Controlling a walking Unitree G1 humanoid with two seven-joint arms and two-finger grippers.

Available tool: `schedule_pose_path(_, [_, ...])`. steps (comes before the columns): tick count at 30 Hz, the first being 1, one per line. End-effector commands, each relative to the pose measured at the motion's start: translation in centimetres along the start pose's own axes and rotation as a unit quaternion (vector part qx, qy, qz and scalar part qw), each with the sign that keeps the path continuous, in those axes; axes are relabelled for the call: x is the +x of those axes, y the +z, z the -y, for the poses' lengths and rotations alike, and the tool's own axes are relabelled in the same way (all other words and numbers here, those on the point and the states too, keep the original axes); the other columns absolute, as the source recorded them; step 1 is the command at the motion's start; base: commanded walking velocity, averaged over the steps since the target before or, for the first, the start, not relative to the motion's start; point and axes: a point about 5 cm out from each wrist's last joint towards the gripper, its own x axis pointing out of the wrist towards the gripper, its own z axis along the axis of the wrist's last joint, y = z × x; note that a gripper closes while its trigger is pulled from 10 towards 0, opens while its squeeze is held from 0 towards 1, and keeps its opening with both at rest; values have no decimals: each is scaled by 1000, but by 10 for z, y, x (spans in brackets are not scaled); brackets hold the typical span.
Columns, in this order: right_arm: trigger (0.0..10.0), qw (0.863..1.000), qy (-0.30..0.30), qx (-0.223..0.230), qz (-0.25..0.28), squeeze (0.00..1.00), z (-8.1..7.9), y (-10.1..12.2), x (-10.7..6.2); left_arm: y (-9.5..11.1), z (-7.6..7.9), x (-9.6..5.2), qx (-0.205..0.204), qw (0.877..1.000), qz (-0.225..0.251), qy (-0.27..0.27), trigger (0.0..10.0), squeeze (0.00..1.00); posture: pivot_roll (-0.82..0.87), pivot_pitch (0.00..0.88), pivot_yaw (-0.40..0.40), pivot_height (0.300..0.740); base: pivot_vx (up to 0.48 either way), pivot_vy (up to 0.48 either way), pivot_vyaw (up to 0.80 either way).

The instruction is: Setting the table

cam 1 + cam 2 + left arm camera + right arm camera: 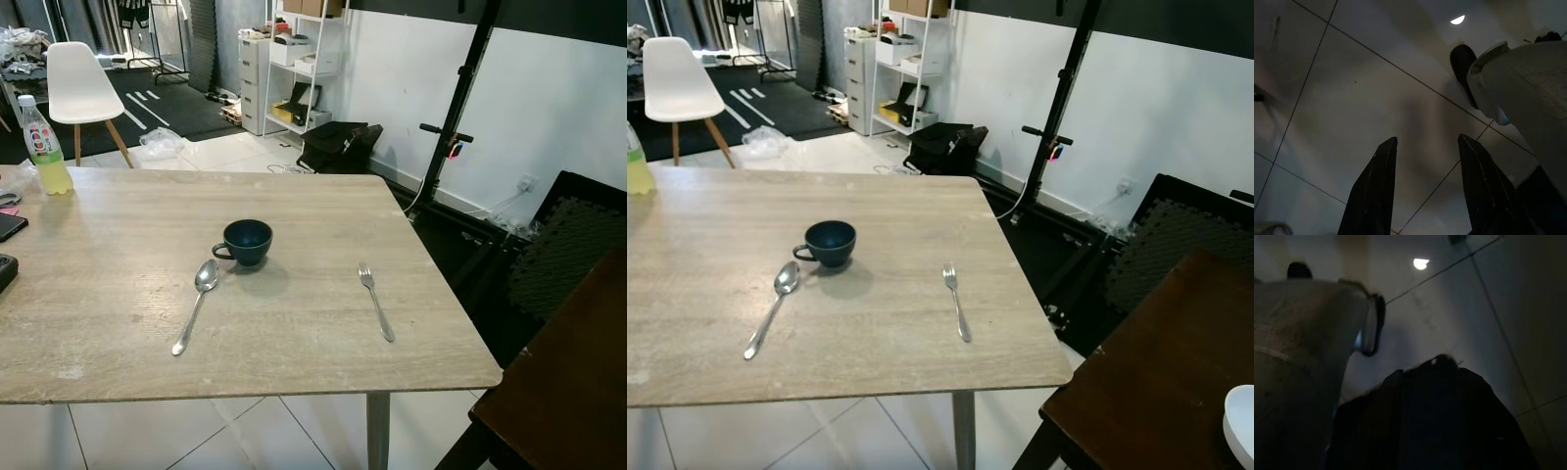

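A light wooden table [98, 294] stands before me. On it a dark blue cup [246, 241] sits near the middle, handle to the left. A silver spoon [196, 304] lies just in front and left of the cup. A silver fork [375, 299] lies to the right, tines pointing away. My left gripper [1427, 139] hangs open over the tiled floor, nothing between its fingers. My right gripper [1437, 363] also hangs low over the floor in shade, its fingers apart and holding nothing.
A drink bottle [43, 147] and a black phone [8, 227] sit at the table's far left. A dark wooden table [578, 372] with a white dish [1242, 426] stands close on the right. Behind are a white chair [80, 83], shelves [294, 59] and a black stand [460, 98].
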Motion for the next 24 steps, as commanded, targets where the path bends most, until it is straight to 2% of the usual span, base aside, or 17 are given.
schedule_pose_path(1, [10000, 1000, -8, 7, -4, 0, 3, -4, -1, -6, 6, 0, 4, 1000, -13, -11, 10000, 0, -15, 0, 4, 740, 0, 0, 0])
schedule_pose_path(14, [10000, 1000, -3, -8, -2, 0, -6, 0, 1, 3, 17, 3, 20, 999, -10, -24, 10000, 0, -12, 0, 14, 740, 0, 0, 0])
schedule_pose_path(24, [10000, 1000, -7, -8, -7, 0, -5, -4, 0, 2, 15, 3, 22, 999, -7, -25, 10000, 0, -16, 0, 7, 740, 0, 0, 0])
